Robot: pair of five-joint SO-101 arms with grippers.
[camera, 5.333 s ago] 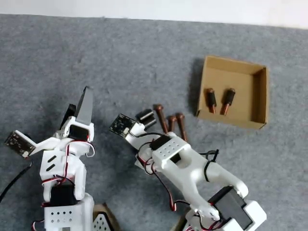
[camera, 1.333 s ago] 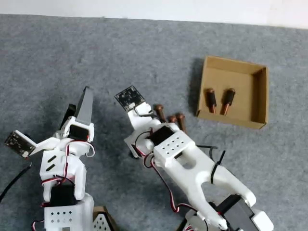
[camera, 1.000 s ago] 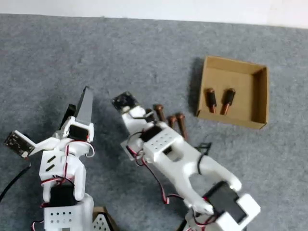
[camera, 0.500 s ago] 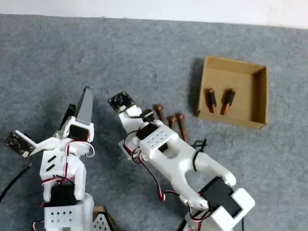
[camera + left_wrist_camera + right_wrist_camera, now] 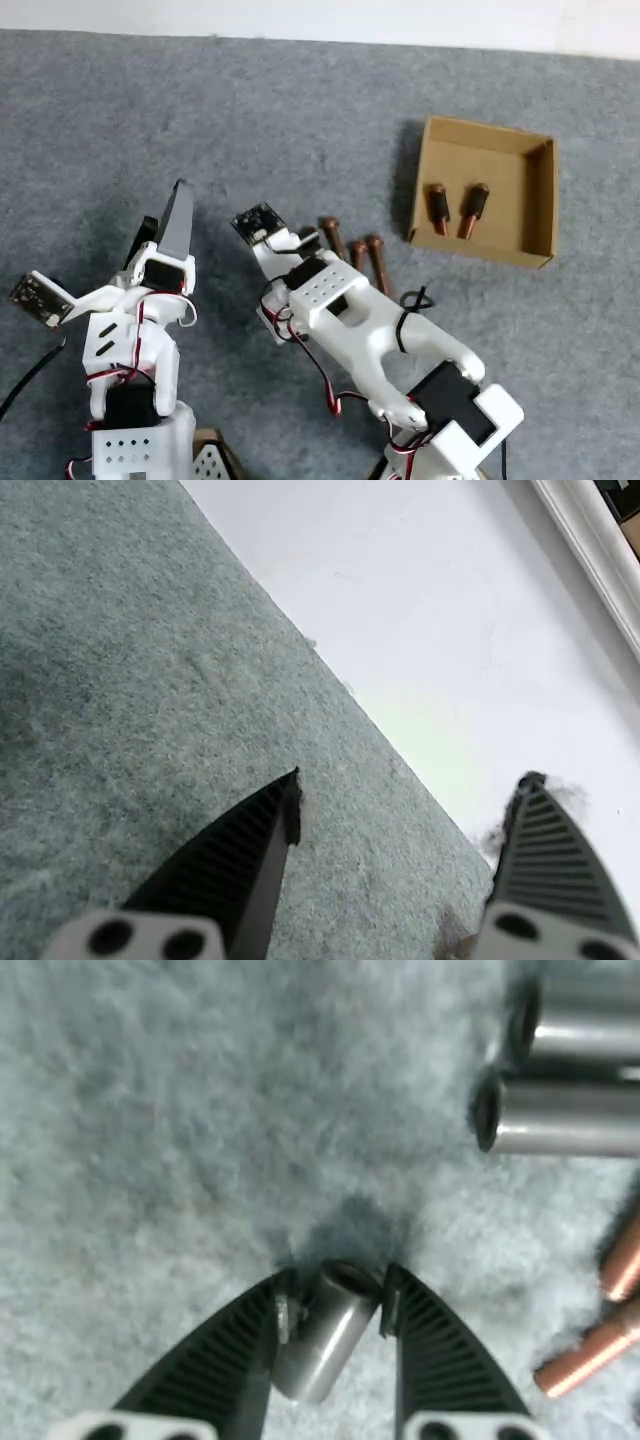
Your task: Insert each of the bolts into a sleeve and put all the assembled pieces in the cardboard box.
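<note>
Straddling part-hidden sleeve (image 5: pixel 322 1345): right end effector (image 5: pixel 335 1295)

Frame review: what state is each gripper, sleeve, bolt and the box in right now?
left gripper: open, empty.
right gripper: part open around one sleeve.
that sleeve: tilted between the fingers, open end empty.
other sleeves: two, lying on the carpet, empty.
bolts: three, lying loose on the carpet, unsleeved.
cardboard box: open, two assembled pieces inside.
</note>
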